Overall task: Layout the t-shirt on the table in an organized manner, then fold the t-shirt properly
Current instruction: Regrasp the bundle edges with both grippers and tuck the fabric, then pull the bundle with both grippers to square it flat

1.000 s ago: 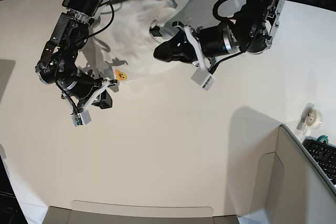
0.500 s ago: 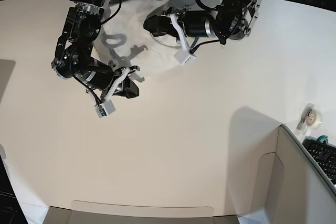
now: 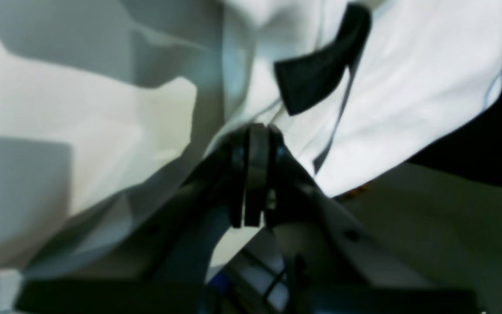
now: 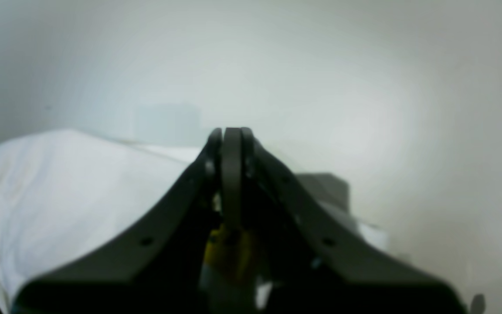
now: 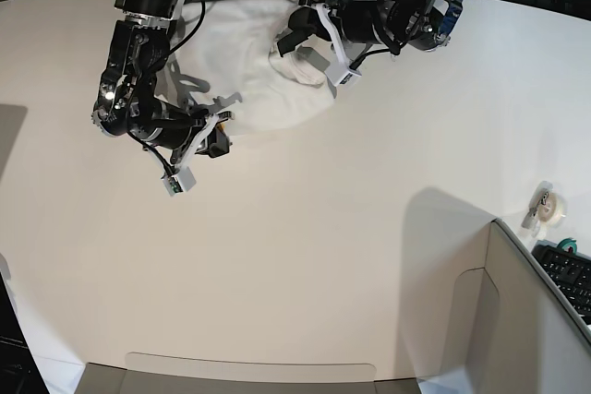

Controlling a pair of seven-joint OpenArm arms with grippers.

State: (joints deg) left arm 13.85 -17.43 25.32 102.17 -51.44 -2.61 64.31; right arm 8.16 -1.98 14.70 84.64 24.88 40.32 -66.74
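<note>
The white t-shirt (image 5: 242,71) lies bunched near the far edge of the white table (image 5: 323,228). My left gripper (image 5: 284,41) is at its right side and is shut on a fold of the cloth. In the left wrist view the closed tips (image 3: 255,128) are buried in white fabric (image 3: 408,87), just below the dark neck label (image 3: 320,74). My right gripper (image 5: 220,141) is shut on the shirt's near edge. In the right wrist view its tips (image 4: 231,131) are pressed together, a yellow patch shows deeper between the jaws, and cloth (image 4: 59,187) spreads to the left.
A grey box-like panel (image 5: 517,311) stands at the front right corner, with a keyboard (image 5: 568,274) behind it and a tape roll (image 5: 551,205) beside it. The table's far curved edge runs just behind the shirt and both arms.
Both arms have swung toward the far edge of the table, and the shirt has bunched up closer to that edge. The yellow print seen earlier near the right gripper now shows only a little in the base view.
</note>
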